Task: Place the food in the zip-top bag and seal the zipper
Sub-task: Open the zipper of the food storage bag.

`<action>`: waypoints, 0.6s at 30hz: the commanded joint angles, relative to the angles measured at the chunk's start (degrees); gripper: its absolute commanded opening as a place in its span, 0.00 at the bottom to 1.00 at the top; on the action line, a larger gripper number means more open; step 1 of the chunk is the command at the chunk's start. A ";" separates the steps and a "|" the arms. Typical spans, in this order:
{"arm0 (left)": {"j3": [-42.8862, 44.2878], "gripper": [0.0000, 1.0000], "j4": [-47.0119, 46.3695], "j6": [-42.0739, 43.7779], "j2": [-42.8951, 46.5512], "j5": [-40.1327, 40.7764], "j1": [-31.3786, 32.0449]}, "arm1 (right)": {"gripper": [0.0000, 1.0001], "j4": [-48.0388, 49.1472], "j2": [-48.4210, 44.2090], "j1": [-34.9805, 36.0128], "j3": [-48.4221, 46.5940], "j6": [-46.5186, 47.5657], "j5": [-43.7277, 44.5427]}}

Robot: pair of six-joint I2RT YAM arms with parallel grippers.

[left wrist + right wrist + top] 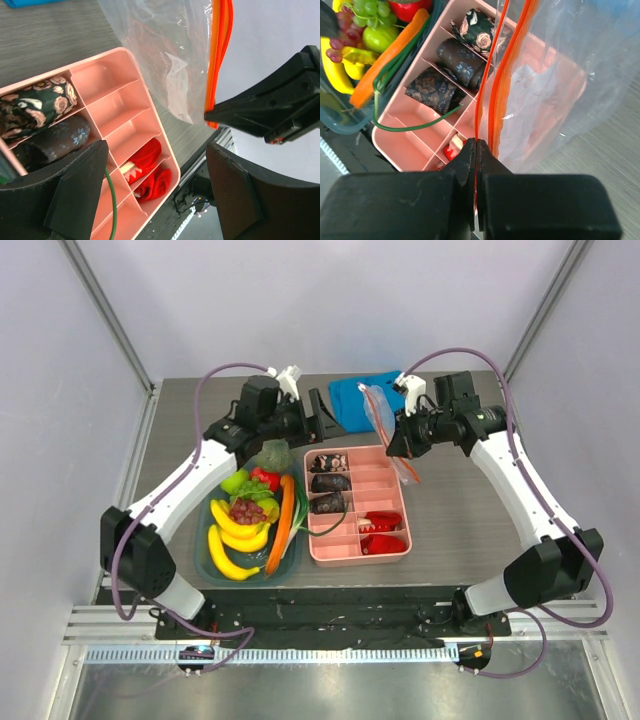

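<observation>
No food [250, 506] in bag [560, 90] yet; right hand [476, 150] pinches zipper [501, 100], left hand [157, 170] spread, empty; sealing pending

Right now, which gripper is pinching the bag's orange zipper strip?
The right gripper: its jaws are shut on the orange-red zipper of the clear zip-top bag, while the left gripper stands open, holding nothing.

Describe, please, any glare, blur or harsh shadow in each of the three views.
Top external: even light, sharp, only soft shadows. Left wrist: the left end effector is dark and slightly soft; the zip-top bag glints. Right wrist: the bag's sheen veils the pink tray behind it.
</observation>
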State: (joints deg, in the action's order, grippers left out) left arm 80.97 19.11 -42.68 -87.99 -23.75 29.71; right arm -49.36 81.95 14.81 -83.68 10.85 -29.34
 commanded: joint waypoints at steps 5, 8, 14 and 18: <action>6.30 0.79 -7.33 -4.17 -5.35 4.85 5.35 | 0.01 5.50 1.72 0.92 -0.96 -6.28 -5.20; 7.97 0.75 -7.78 -5.14 -7.37 5.12 5.53 | 0.01 6.12 1.63 1.28 -0.43 -6.81 -5.20; 10.52 0.69 -7.78 -3.03 -9.57 6.78 8.51 | 0.01 7.09 1.54 2.07 0.71 -7.51 -4.76; 11.32 0.59 -7.08 -2.50 -10.98 8.89 9.66 | 0.01 7.44 1.46 2.42 0.62 -7.77 -3.97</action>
State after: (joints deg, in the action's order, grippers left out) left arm 89.41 14.44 -46.11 -97.71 -17.78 37.82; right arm -44.56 84.27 16.64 -82.76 4.19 -33.17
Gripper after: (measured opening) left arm 0.631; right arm 0.016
